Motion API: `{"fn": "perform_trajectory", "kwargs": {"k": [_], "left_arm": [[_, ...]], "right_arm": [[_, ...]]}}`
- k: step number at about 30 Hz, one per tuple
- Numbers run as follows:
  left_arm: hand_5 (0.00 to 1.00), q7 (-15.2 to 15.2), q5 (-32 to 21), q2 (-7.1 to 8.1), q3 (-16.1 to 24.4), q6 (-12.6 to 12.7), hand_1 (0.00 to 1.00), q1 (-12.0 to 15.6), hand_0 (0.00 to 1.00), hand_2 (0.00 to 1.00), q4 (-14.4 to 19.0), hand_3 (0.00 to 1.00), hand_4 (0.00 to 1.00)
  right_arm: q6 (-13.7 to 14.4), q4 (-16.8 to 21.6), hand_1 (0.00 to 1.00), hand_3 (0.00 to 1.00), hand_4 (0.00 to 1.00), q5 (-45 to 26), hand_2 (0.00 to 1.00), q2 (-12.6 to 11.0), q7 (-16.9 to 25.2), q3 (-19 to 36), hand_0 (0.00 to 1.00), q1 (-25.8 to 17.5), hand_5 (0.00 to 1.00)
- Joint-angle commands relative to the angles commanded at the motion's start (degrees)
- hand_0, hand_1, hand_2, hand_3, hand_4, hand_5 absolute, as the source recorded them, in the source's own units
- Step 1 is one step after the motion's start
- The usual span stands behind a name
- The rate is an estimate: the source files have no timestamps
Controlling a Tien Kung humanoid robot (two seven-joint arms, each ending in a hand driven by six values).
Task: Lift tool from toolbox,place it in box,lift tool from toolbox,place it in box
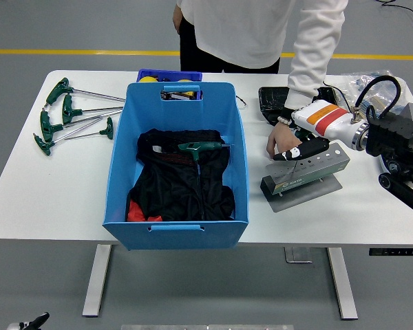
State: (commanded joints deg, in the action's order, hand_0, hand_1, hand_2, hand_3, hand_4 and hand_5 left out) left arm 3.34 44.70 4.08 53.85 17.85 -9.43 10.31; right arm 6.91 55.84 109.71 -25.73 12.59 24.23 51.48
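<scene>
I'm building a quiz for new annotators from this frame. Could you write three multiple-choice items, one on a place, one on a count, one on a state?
1. Where does the green-handled tool nearest the black cloth lie?
A. inside the blue bin
B. on the floor
C. on the grey tool block

2. How many green T-handle wrenches lie left of the bin?
A. one
B. five
C. nine

3. What is the right hand doing?
A. resting in the bin
B. reaching onto the tool block
C. holding a cup

Key: 1 A, it lies on the cloth inside the bin. 2 B, five handles show. 3 B, it sits on the block beside the person's hand.
</scene>
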Motion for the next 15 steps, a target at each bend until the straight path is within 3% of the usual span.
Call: {"fn": "perform_trajectory", "kwargs": {"k": [15], "left_arm": [[0.497, -0.15, 0.01, 0.32, 0.25, -0.08, 0.715, 0.17, 0.715, 0.742, 0.0, 0.626, 0.622]], "right_arm": [[-3.09, 8.02, 0.002, 0.015, 0.998, -1.37, 0.002, -4.22, -2.53, 3.39, 0.002, 2.72, 0.91]]}}
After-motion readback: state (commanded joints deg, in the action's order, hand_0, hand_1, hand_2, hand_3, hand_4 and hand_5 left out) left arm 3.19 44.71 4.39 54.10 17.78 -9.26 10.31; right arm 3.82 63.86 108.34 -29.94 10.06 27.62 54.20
